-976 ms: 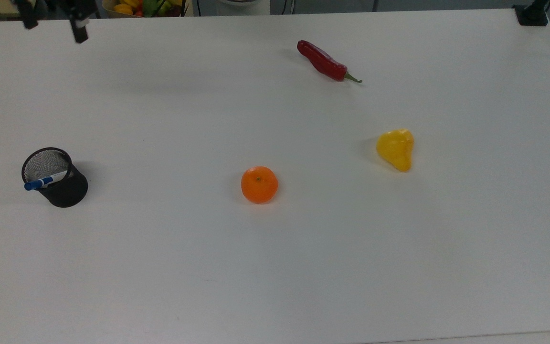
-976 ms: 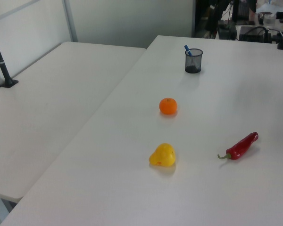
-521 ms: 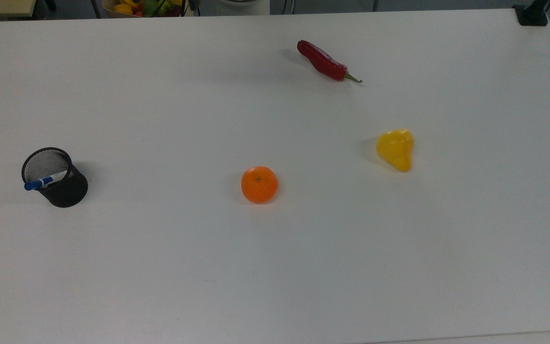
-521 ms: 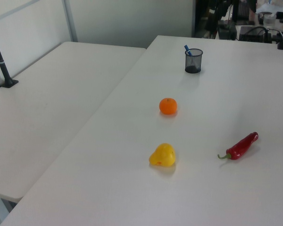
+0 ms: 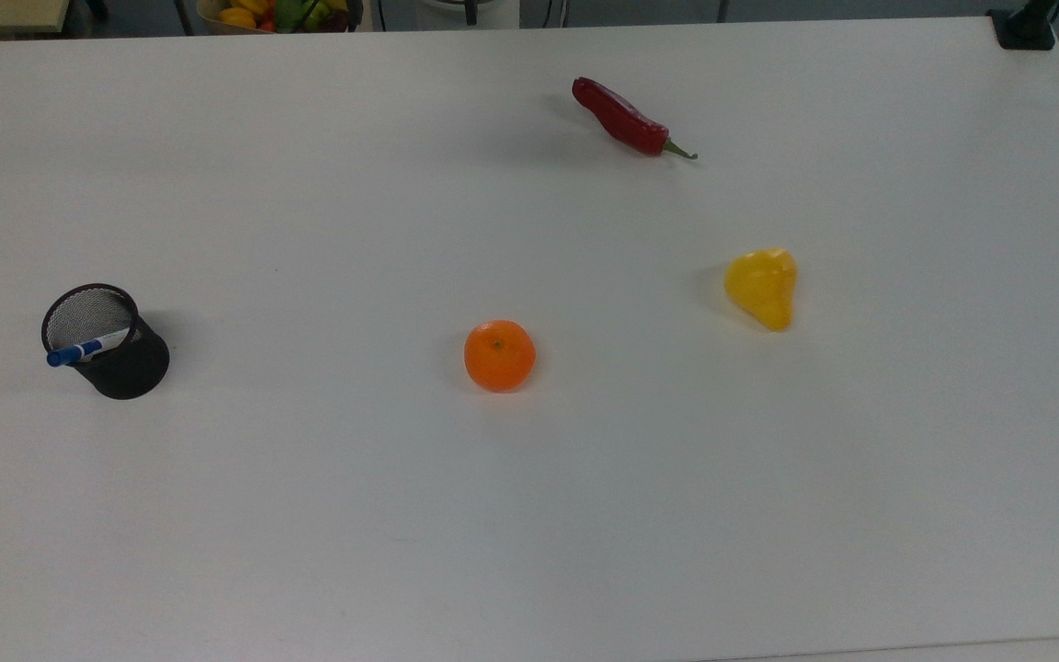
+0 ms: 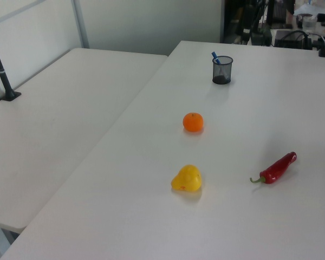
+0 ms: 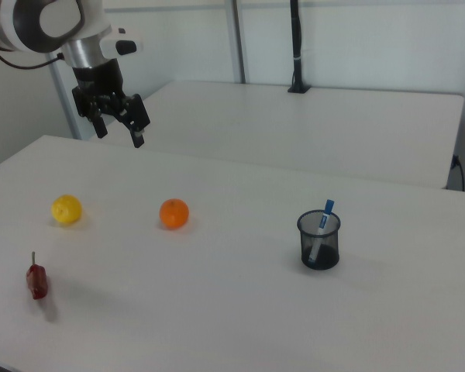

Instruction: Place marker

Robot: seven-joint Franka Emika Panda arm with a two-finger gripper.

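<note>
The marker (image 5: 84, 349) is a slim white pen with a blue cap. It stands tilted inside a black mesh cup (image 5: 130, 368), with the cap poking over the rim. The marker (image 7: 322, 225) and the cup (image 7: 319, 246) sit toward the right view's right. In the left view the cup (image 6: 222, 71) is far back on the table with the marker (image 6: 215, 56) sticking out. My gripper (image 7: 120, 137) hangs high above the table at the right view's upper left, far from the cup. It is open with nothing between its fingers.
An orange (image 5: 499, 355) sits mid-table. A yellow pepper (image 5: 762, 286) and a red chili (image 5: 626, 119) lie toward the top view's right. A black post base (image 5: 1024, 28) stands at the far right corner. A second white table (image 6: 54, 119) adjoins in the left view.
The gripper stood at the top view's upper left corner a second ago and has since left that view. The marker, cup and fruit have not moved.
</note>
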